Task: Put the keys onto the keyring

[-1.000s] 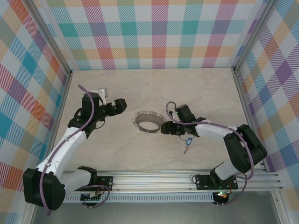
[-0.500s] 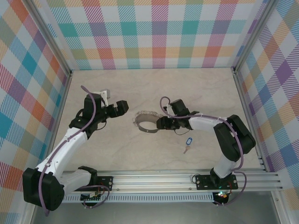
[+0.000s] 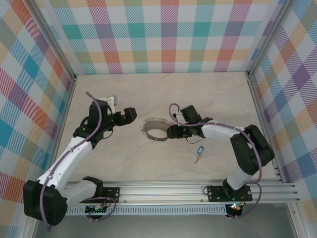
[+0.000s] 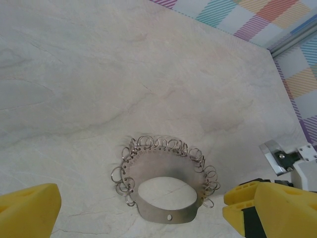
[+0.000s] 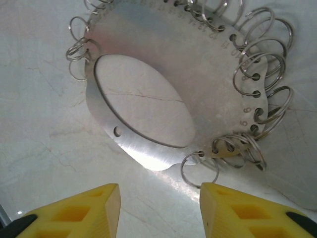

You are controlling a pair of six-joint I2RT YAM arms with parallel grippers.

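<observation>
Spreading between checked walls, the pale stone-patterned table (image 3: pixel 148 94) is bearing everything in the scene. The left arm (image 3: pixel 69 153) is reaching up from its base at the near left, and the right arm (image 3: pixel 237 141) is bending in from the near right toward the middle. The keyring (image 3: pixel 158 130) is lying flat near the centre of the table, between the two arms; the left wrist view is showing it (image 4: pixel 158 166) as a grey metal band with small wire loops fringing its far edge and sides. The left gripper (image 3: pixel 130 115) is hanging to the left of the keyring, apart from it, with its jaws spread wide and gripping nothing. The right gripper (image 3: pixel 170 131) is sitting at the keyring's right edge; in its own camera its yellow fingers (image 5: pixel 74 208) are standing partly apart, just short of the band's rim (image 5: pixel 163 64), with bare table in the gap and nothing clamped. The keys (image 3: pixel 199 152), a blue tag with a tiny silver key, are lying on the table nearer the arm bases, to the right of the keyring and apart from it.
</observation>
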